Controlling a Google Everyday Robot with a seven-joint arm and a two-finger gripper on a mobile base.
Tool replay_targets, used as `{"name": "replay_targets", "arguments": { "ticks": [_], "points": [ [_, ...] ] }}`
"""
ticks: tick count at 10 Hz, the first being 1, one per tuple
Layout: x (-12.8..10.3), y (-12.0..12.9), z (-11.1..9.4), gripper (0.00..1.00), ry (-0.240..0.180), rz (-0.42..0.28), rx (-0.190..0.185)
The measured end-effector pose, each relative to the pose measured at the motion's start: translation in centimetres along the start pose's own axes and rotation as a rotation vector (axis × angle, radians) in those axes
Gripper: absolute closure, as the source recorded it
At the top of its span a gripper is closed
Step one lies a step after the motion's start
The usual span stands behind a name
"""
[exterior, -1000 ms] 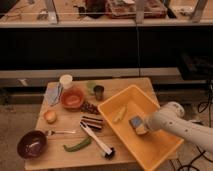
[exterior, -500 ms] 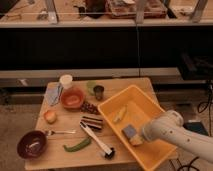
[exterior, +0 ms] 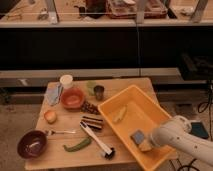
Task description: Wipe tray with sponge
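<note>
Light wooden table [exterior: 55, 156] standing on pale grey, mottled floor [exterior: 12, 117]. Behind it, long dark unit spanning full width, black panels, pale horizontal ledge [exterior: 75, 76] along its lower part. Above, wooden countertop [exterior: 70, 15] cluttered with small items, too blurred to name, and pale upright posts [exterior: 51, 10] rising from it. Dark cable [exterior: 206, 102] hanging at far right. Light warm, dim, yellowish. End effector [exterior: 144, 145] low over table's right near part.
</note>
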Motion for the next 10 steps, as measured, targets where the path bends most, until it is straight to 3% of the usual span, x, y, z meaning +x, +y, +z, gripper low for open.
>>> {"name": "replay_targets", "arguments": {
  "ticks": [5, 7, 9, 10],
  "points": [
    [-2.2, -4.5, -0.5, 1.0, -0.036, 0.107, 0.069],
    [-5.6, -5.9, 0.0, 1.0, -0.067, 0.13, 0.074],
    [-7.9, -5.0, 0.7, 1.0, -0.078, 0.115, 0.058],
    [-9.3, -3.1, 1.3, 1.0, -0.084, 0.091, 0.033]
  ]
}}
